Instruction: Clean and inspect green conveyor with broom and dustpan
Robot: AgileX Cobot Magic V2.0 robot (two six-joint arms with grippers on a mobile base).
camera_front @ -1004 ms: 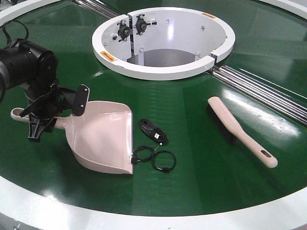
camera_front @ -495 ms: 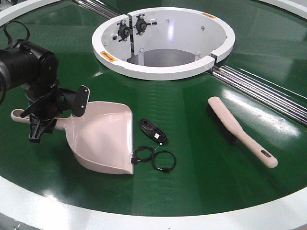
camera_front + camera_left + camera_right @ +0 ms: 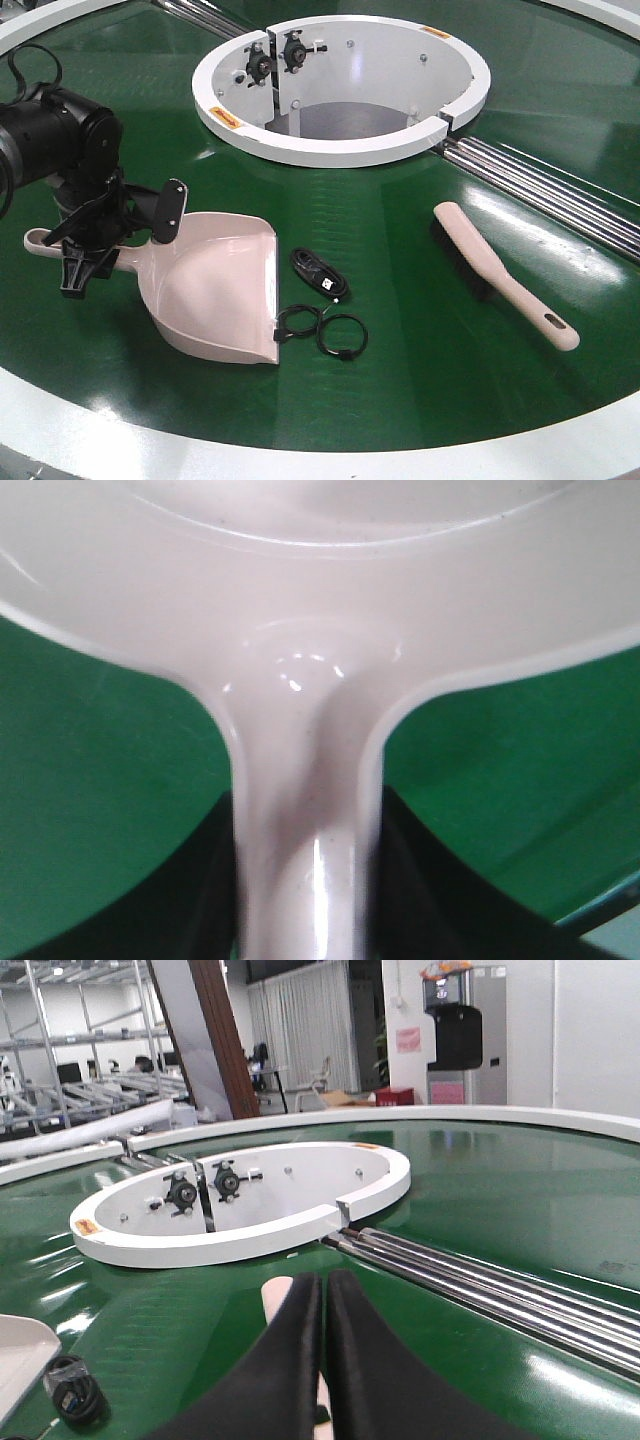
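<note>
The pale pink dustpan (image 3: pixel 215 290) lies on the green conveyor (image 3: pixel 400 260) at the left, its mouth turned toward the black cables. My left gripper (image 3: pixel 85 255) is shut on its handle. In the left wrist view the handle (image 3: pixel 305 810) runs between the two black fingers, with the gripper (image 3: pixel 305 880) round it. The broom (image 3: pixel 500 272) lies flat at the right, handle toward the near rim. My right gripper (image 3: pixel 324 1290) is shut with nothing held. It points level toward the broom (image 3: pixel 275 1295) from past the near side, whose tip shows beyond the fingers. The right gripper is out of the front view.
Two black cable bundles (image 3: pixel 320 272) (image 3: pixel 325 330) lie just off the dustpan's lip. The white central ring (image 3: pixel 340 140) stands behind, and chrome rails (image 3: pixel 540 185) run off it to the right. The white outer rim (image 3: pixel 300 450) borders the near side.
</note>
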